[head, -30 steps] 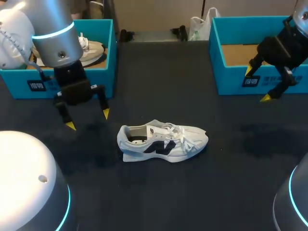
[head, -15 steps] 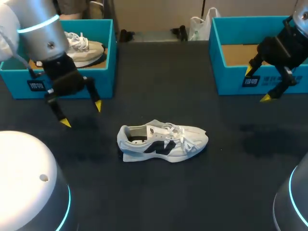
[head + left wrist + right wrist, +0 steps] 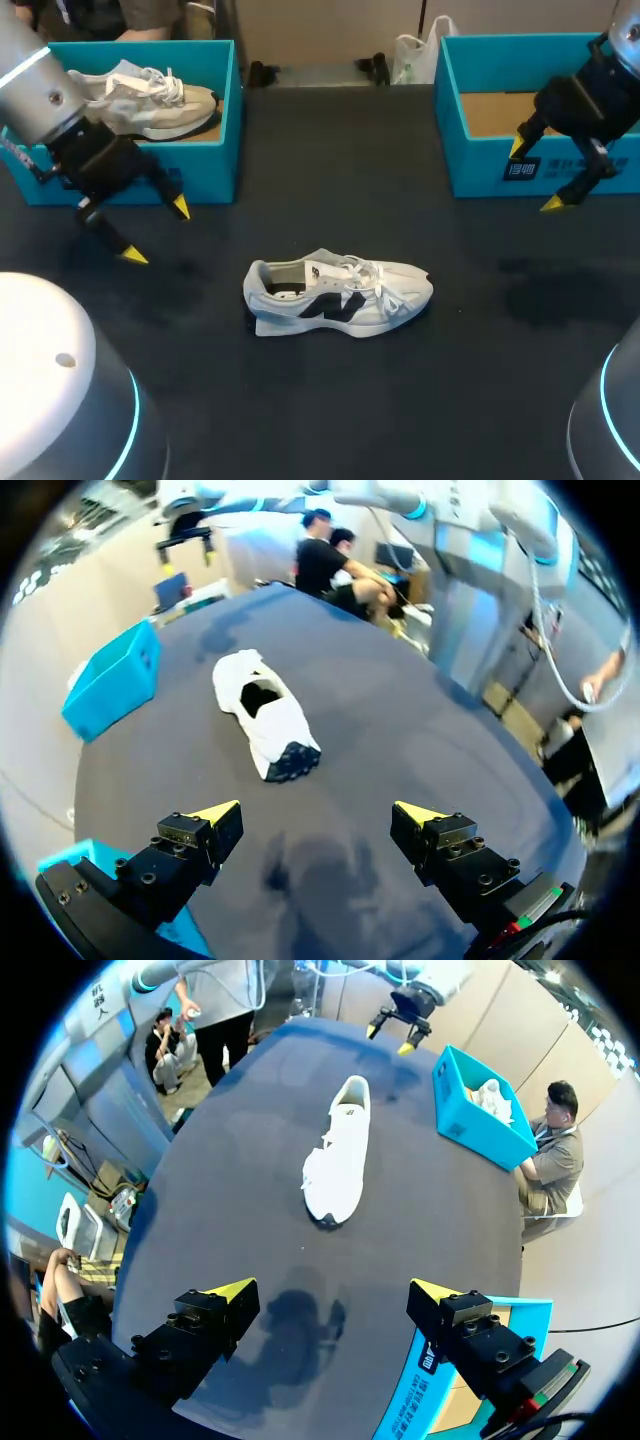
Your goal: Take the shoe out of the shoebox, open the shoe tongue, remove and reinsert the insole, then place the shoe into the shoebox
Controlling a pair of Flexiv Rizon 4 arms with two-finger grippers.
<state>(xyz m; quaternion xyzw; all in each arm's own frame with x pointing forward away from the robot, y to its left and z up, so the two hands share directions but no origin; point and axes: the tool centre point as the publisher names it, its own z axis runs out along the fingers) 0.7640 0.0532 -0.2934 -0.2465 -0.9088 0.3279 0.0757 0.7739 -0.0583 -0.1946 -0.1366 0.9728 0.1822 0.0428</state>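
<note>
on the table, the shoe is lying light & soft, prob gripping best at heel rim; left gripper & right gripper hanging spread.

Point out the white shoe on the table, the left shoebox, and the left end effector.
white shoe (image 3: 338, 298): head view, midfoot side panel.
left shoebox (image 3: 205, 170): head view, front wall.
left end effector (image 3: 157, 232): head view, midway between its tips.

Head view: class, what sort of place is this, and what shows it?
Probably a robot test bench: the left gripper and right gripper hang open over a black table. On it are a white sneaker, a teal left shoebox and a right shoebox.
</note>
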